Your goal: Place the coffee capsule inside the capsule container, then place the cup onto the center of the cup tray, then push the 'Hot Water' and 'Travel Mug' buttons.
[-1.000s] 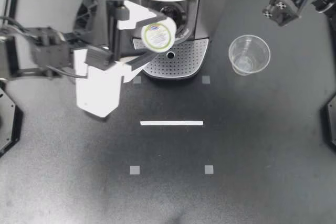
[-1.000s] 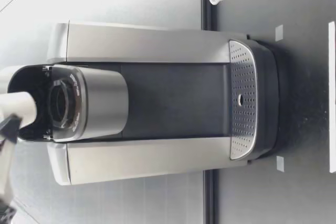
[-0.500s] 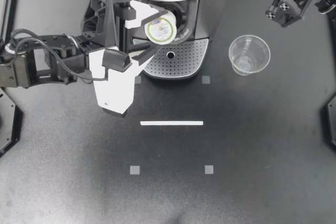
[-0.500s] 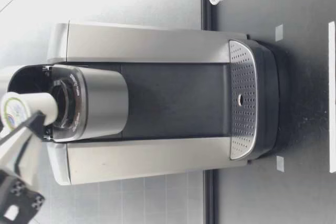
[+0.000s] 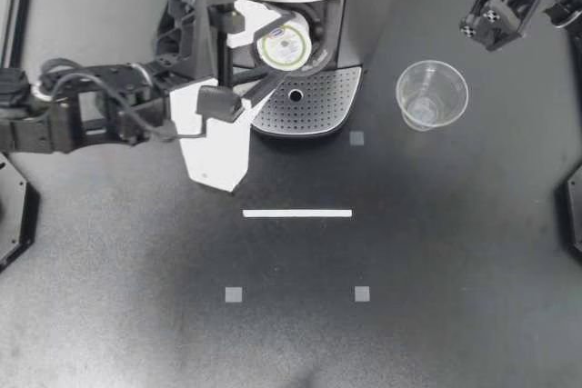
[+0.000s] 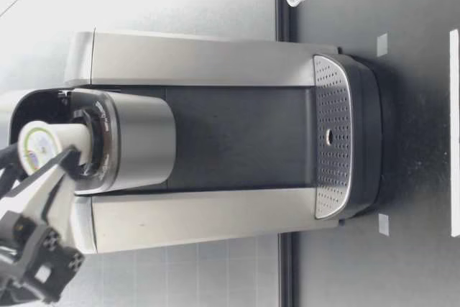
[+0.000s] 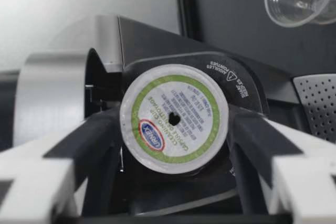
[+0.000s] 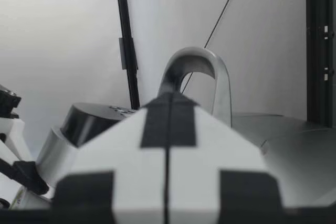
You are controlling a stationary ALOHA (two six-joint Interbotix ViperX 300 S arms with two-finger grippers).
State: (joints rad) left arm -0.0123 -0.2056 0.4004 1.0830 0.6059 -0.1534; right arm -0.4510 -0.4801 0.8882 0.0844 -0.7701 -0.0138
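Left gripper (image 5: 273, 50) is clamping the coffee capsule (image 5: 284, 44) from both sides at the mouth of the capsule holder (image 5: 316, 32), foil facing outward, so it should be squaring the capsule with the opening and easing inward before letting go.

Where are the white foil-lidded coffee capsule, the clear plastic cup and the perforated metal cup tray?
white foil-lidded coffee capsule (image 5: 283, 45): top view, centre of lid.
clear plastic cup (image 5: 422, 112): top view, its base.
perforated metal cup tray (image 5: 325, 102): top view, bare grille.
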